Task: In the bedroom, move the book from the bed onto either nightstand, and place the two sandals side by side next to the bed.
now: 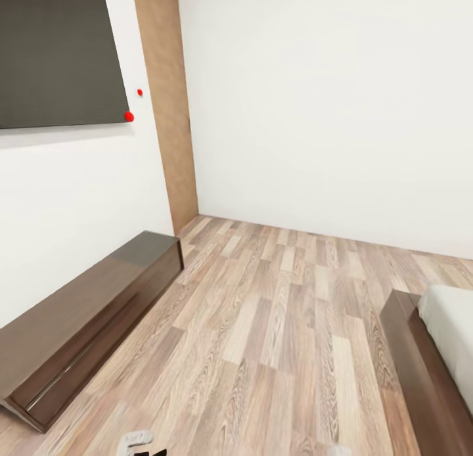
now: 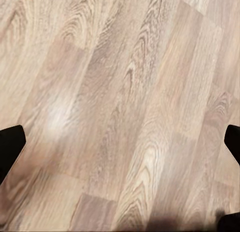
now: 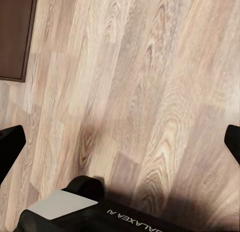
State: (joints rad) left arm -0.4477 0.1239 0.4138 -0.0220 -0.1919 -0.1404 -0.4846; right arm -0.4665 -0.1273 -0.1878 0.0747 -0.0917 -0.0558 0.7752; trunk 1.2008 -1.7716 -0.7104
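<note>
Looking down from the head camera, we see a corner of the bedroom — white walls (image 1: 315,101) meeting a wood-plank floor (image 1: 276,324); a brown door (image 1: 167,101) stands in the corner, and a dark flat panel (image 1: 56,52) hangs on the left-hand wall with two small red dots beside it. Below that panel runs a long low dark cabinet (image 1: 85,318) along the wall; at the right edge we catch the corner of the bed (image 1: 430,351), its dark brown frame wrapping an off-white mattress.

The left wrist camera gives us bare planks (image 2: 120,111) and the two dark tips of the left gripper (image 2: 122,139) at opposite edges of the picture — spread wide, nothing between them. The right wrist camera adds what the others lack: a dark brown corner of furniture (image 3: 15,34) on the floor (image 3: 140,91), and part of the robot's own base (image 3: 80,212) with grey plate and white lettering; the right gripper (image 3: 122,142) likewise stands released, its tips far apart and empty.
</note>
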